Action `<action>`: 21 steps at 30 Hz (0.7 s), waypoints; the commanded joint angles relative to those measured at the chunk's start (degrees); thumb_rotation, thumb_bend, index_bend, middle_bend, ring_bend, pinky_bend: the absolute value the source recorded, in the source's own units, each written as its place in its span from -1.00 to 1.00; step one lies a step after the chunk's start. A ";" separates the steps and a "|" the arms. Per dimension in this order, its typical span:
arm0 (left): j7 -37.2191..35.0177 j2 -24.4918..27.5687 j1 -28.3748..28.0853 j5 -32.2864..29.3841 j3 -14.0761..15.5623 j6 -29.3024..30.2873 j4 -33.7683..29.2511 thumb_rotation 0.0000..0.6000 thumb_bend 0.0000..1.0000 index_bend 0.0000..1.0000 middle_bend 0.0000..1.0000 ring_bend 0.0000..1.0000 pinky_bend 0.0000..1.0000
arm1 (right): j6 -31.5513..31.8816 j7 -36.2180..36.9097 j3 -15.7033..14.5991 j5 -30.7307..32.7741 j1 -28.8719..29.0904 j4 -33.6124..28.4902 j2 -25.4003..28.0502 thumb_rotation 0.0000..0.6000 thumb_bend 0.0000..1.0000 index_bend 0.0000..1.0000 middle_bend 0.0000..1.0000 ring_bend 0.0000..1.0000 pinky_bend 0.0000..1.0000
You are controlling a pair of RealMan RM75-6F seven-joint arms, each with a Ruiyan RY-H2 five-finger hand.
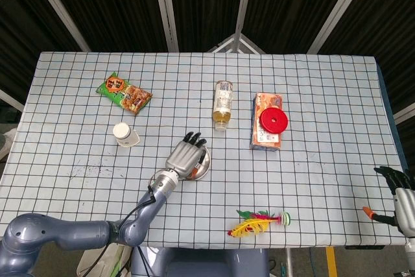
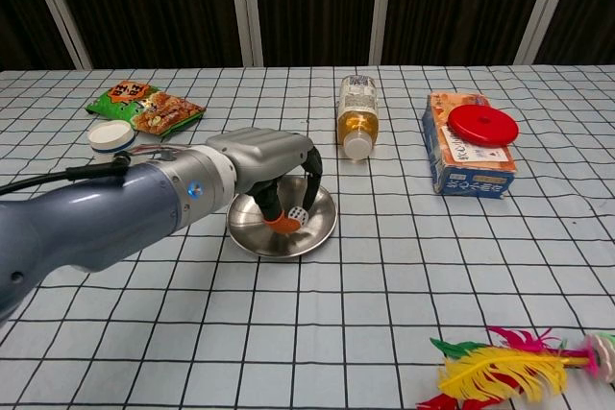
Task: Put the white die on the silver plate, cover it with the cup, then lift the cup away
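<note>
The left hand (image 2: 274,165) is over the silver plate (image 2: 314,226), palm down, w/ its fingers curled. It pinches the white die (image 2: 299,210) between the orange-tipped thumb and a dark finger. The die is just above the plate's middle; can't tell if it touches the metal. From the head view the left hand (image 1: 186,158) covers most of the plate (image 1: 204,166), so the die is hidden there. The gray arm runs from the hand back to the near-left edge of the table (image 1: 324,95).

The cup (image 2: 110,135) is white and sits left of the plate, well apart from it. It seems to stand upside down in the head view (image 1: 124,134). A green and orange snack bag (image 2: 144,107) is further back than the cup, left of the plate.

Behind the plate & a bit right lies a bottle (image 2: 356,115) of yellow drink, cap end toward the plate. Right of the plate, well apart, is an orange box (image 2: 468,162) w/ a red disc (image 2: 482,126) on top. A feather toy (image 2: 504,372) in bright colors lies near the front edge, right of the plate.

The right hand (image 1: 401,200) is far right of the plate, at the table's near-right corner. Its fingers are apart & it holds nothing.
</note>
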 commanded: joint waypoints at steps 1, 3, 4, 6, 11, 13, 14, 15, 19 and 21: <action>0.48 -0.63 -0.64 0.25 0.40 0.72 0.87 1.00 -0.04 -0.03 -0.77 -1.00 -0.98 | 0.15 0.31 0.06 0.12 -0.15 0.04 0.17 1.00 -0.81 -0.57 -0.62 -0.70 -1.00; 0.93 -0.72 -0.74 0.42 0.87 1.63 1.45 1.00 -0.04 -0.03 -0.79 -1.00 -0.98 | 0.25 0.78 0.07 0.14 -0.28 0.16 0.32 1.00 -0.81 -0.57 -0.62 -0.70 -1.00; 1.13 -0.69 -0.74 0.31 1.04 1.90 1.62 1.00 -0.04 -0.03 -0.80 -1.00 -0.98 | 0.26 0.98 0.04 0.10 -0.32 0.14 0.37 1.00 -0.81 -0.57 -0.62 -0.70 -1.00; 1.02 -0.58 -0.64 0.10 1.03 2.34 1.83 1.00 -0.04 -0.03 -0.80 -1.00 -0.98 | 0.19 1.24 -0.04 -0.02 -0.35 0.07 0.45 1.00 -0.81 -0.57 -0.62 -0.70 -1.00; 0.96 0.09 -0.50 -0.38 1.23 3.14 2.01 1.00 -0.04 -0.06 -0.81 -1.00 -0.98 | -0.23 1.16 -0.24 -0.20 -0.23 -0.15 0.49 1.00 -0.81 -0.57 -0.62 -0.70 -1.00; 0.91 0.35 -0.40 -0.56 1.51 3.38 2.11 1.00 -0.08 -0.20 -0.85 -1.00 -0.98 | -0.22 0.91 -0.26 -0.22 -0.23 -0.24 0.47 1.00 -0.81 -0.57 -0.62 -0.70 -1.00; 0.93 0.45 -0.36 -0.67 1.63 3.47 2.19 1.00 -0.16 -0.35 -0.90 -1.00 -0.98 | -0.25 0.85 -0.27 -0.22 -0.22 -0.24 0.45 1.00 -0.81 -0.57 -0.62 -0.70 -1.00; 0.89 0.59 -0.29 -0.78 1.73 3.53 2.21 1.00 -0.24 -0.47 -0.93 -1.00 -0.98 | -0.30 0.79 -0.29 -0.21 -0.21 -0.25 0.39 1.00 -0.81 -0.57 -0.62 -0.70 -1.00; -1.73 2.48 0.84 -0.18 1.63 3.69 0.02 1.00 -0.52 -0.96 -1.00 -1.00 -0.98 | -0.64 0.55 -0.32 -0.15 -0.07 -0.32 0.42 1.00 -0.81 -0.57 -0.62 -0.70 -1.00; -5.67 5.31 2.49 1.97 1.25 4.16 -3.86 1.00 -0.56 -1.00 -1.00 -1.00 -0.98 | -0.58 0.60 -0.29 -0.18 -0.08 -0.37 0.48 1.00 -0.81 -0.57 -0.62 -0.70 -1.00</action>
